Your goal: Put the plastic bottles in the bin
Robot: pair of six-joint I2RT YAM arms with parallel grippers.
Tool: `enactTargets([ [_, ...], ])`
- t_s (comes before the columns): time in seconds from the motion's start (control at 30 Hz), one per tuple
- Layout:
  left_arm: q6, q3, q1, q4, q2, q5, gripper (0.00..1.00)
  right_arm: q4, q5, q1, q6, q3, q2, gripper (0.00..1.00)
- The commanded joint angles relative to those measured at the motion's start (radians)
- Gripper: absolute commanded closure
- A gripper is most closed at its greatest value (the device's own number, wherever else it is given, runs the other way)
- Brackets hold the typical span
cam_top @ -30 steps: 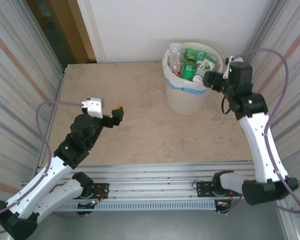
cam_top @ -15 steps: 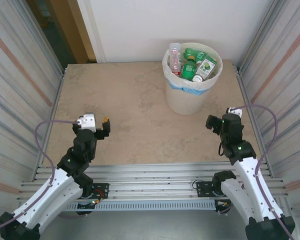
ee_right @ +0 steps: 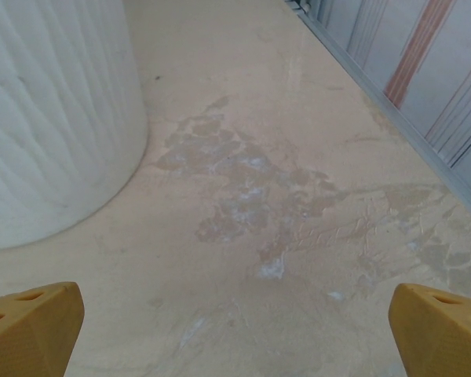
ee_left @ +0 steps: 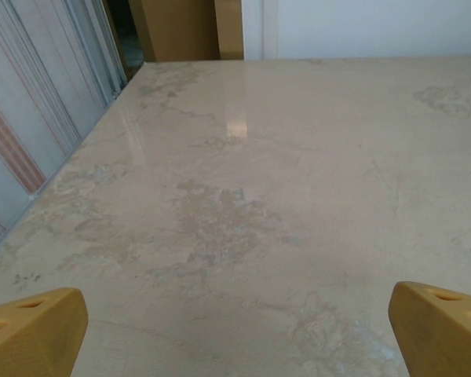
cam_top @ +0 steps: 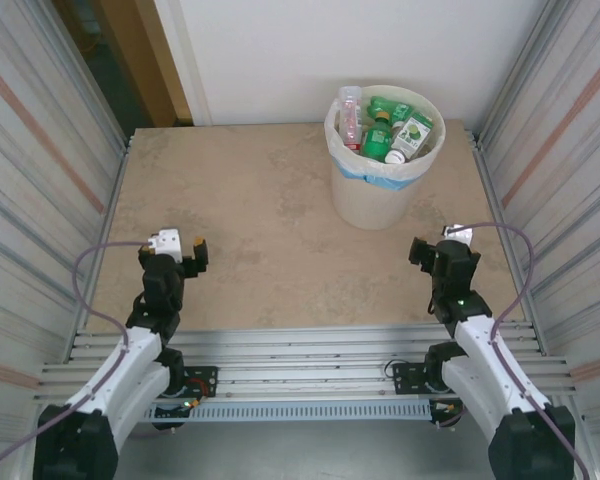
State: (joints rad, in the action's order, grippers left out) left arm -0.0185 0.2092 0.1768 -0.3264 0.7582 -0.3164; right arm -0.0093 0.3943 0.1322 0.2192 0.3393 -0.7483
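Note:
The cream bin (cam_top: 375, 205) stands at the back right of the table, and its ribbed wall (ee_right: 55, 118) rises at the left of the right wrist view. Several plastic bottles lie inside it: a clear one with a white cap (cam_top: 350, 112) and green ones (cam_top: 380, 140). My left gripper (cam_top: 188, 254) is drawn back low at the front left, open over bare tabletop, yellow fingertips (ee_left: 31, 334) far apart. My right gripper (cam_top: 432, 250) sits low at the front right, just in front of the bin, open with nothing between its fingertips (ee_right: 443, 330).
Corrugated metal walls (cam_top: 40, 170) close in both sides of the marble-look tabletop (cam_top: 250, 200). A white wall stands behind, with a brown doorway (cam_top: 130, 50) at the back left. Aluminium rails (cam_top: 300, 360) run along the near edge.
My right arm has come down from the bin's rim and folded back to the front right, its gripper opening wide. My left arm has also pulled back toward the near edge.

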Motion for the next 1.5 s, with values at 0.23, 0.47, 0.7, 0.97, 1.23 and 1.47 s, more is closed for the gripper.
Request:
enactTargets([
  [0.23, 0.104, -0.018, -0.046, -0.397, 0.311, 0.168, 0.01, 0.272, -0.09, -0.086, -0.024, 0.0, -0.15, 0.02],
  [0.47, 0.133, 0.009, -0.048, -0.522, 0.453, 0.212, 0.01, 0.323, -0.136, -0.113, -0.043, 0.011, -0.199, 0.02],
  [0.7, 0.156, 0.029, -0.052, -0.574, 0.527, 0.236, 0.01, 0.359, -0.171, -0.136, -0.05, 0.01, -0.235, 0.02],
  [0.97, 0.184, 0.056, -0.064, -0.681, 0.69, 0.286, 0.01, 0.47, -0.237, -0.155, -0.071, -0.011, -0.296, 0.02],
  [1.23, 0.171, 0.116, -0.128, -0.614, 0.741, 0.44, 0.01, 0.58, -0.286, -0.185, -0.086, -0.049, -0.356, 0.02],
  [1.47, 0.08, 0.21, -0.19, -0.457, 0.759, 0.441, 0.01, 0.624, -0.302, -0.199, -0.08, -0.071, -0.372, 0.02],
])
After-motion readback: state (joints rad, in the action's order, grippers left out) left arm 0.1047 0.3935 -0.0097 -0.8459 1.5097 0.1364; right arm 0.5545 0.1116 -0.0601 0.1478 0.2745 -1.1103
